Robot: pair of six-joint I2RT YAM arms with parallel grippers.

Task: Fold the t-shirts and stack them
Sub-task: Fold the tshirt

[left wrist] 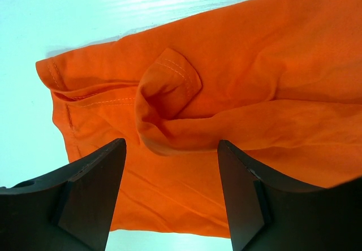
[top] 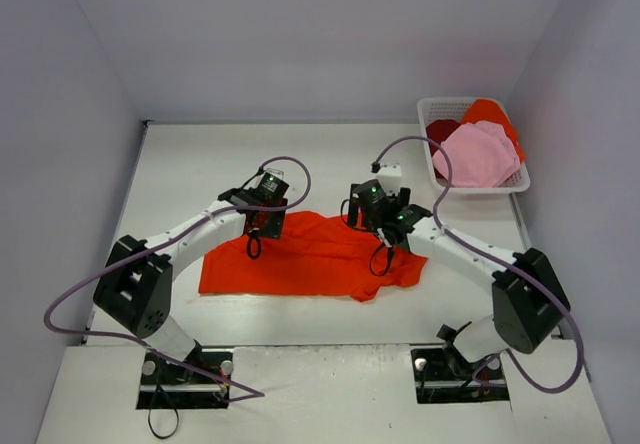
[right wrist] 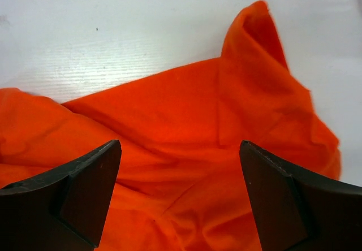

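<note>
Left tool [left wrist: 171, 143], right tool [right wrist: 180, 143] agape, empty, above orange t-shirt [top: 310, 254]; basket [top: 445, 102] seen only overhead.

A large orange-red t-shirt [top: 310, 259] lies rumpled on the middle of the white table [top: 180, 164]. The left gripper [top: 262, 229] is held over its upper left edge, the right gripper [top: 358, 214] over its upper right part. In the far right corner, a white basket [top: 428, 144] is filled with a pink t-shirt [top: 478, 154], a dark red t-shirt [top: 440, 130] and an orange t-shirt [top: 490, 112].
</note>
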